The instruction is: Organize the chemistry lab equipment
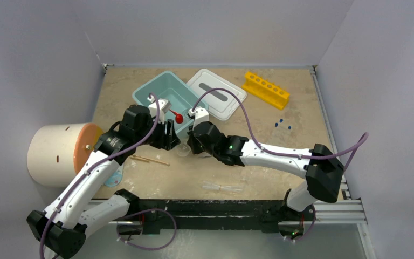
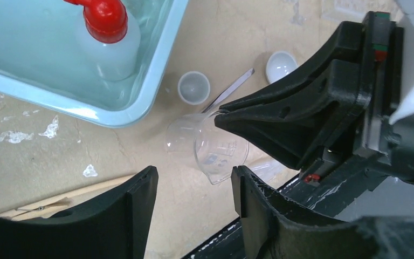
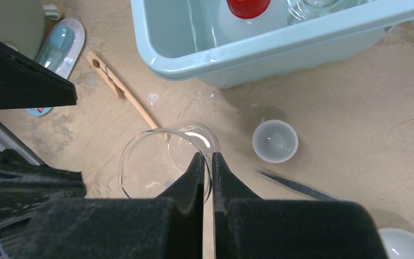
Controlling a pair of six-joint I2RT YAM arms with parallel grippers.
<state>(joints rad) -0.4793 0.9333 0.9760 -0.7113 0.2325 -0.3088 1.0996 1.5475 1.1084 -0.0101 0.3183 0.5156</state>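
Observation:
My right gripper (image 3: 207, 159) is shut on the rim of a small clear beaker (image 3: 145, 162), which tilts well above the table in front of the teal tub (image 3: 280, 54). My left gripper (image 2: 194, 186) is open, its jaws wide apart just short of the same beaker (image 2: 207, 148) and not touching it. From above, the two grippers meet at the beaker (image 1: 183, 149). The clear squeeze bottle with the red nozzle (image 2: 110, 32) stands inside the tub. Two tiny white bowls (image 2: 194, 87) (image 2: 280, 65) and metal tweezers (image 2: 232, 89) lie beside the beaker.
A wooden clamp with a long handle lies left of the beaker. Clear tubes (image 1: 223, 187) lie near the front edge. Tiny blue pieces (image 1: 283, 124), a yellow rack (image 1: 266, 89) and the white lid (image 1: 218, 93) sit at the back right. The cream cylinder (image 1: 59, 154) stands at the left.

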